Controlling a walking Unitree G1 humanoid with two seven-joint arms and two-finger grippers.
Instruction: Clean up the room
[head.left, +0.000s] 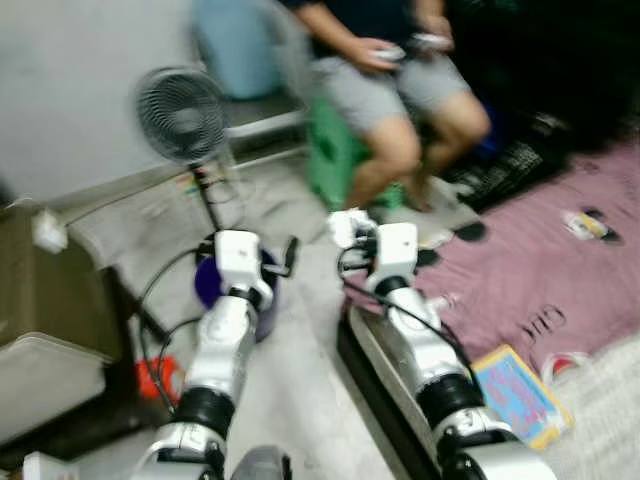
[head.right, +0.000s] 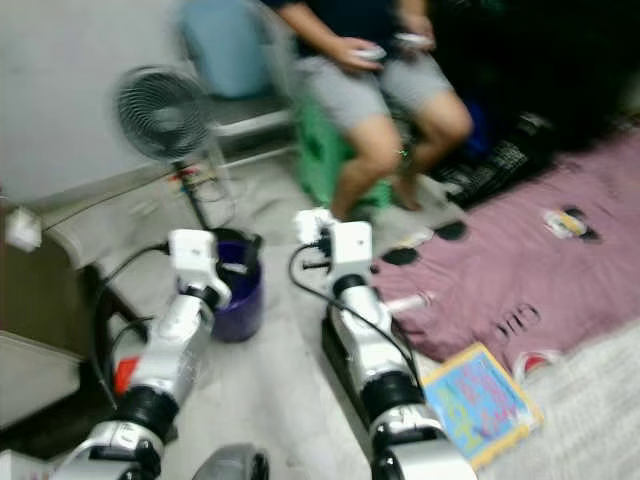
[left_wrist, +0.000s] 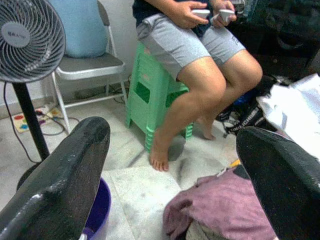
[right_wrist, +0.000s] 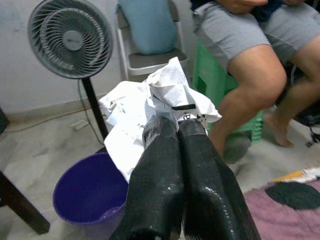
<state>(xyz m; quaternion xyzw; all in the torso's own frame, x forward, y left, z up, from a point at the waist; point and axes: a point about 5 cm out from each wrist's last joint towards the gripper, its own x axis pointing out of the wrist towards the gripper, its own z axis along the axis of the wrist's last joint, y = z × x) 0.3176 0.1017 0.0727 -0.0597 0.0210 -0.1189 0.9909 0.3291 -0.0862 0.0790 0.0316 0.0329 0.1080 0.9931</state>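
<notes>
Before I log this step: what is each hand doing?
Left hand: open, holding nothing.
Right hand: closed on crumpled white paper.

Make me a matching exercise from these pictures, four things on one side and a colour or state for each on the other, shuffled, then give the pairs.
1. Round plastic bucket
2. Stacked plastic stool
3. Right gripper
4. Left gripper

A. Open, holding nothing
B. Purple
C. Shut on crumpled white paper
D. Green

Pairs: 1-B, 2-D, 3-C, 4-A
</notes>
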